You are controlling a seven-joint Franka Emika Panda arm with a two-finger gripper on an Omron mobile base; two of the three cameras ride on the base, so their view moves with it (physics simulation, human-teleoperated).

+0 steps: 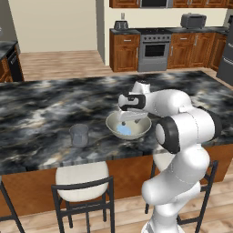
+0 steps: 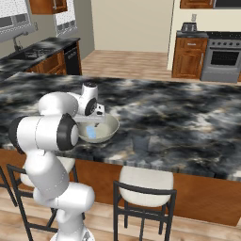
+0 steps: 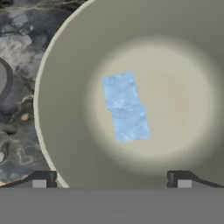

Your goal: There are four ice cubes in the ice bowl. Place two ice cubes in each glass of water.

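Observation:
The ice bowl, wide and pale beige, sits on the dark marble counter near its front edge. Two pale blue ice cubes lie touching each other at the bowl's bottom. My gripper hangs open straight above the bowl, pointing down, with nothing between its fingers. One grey glass of water stands left of the bowl, and its rim shows at the hand view's left edge. A second faint grey tumbler stands right of the bowl.
The marble island counter stretches wide to both sides and behind the bowl. Cushioned bar stools stand below its front edge. Wooden cabinets and a stove line the far wall.

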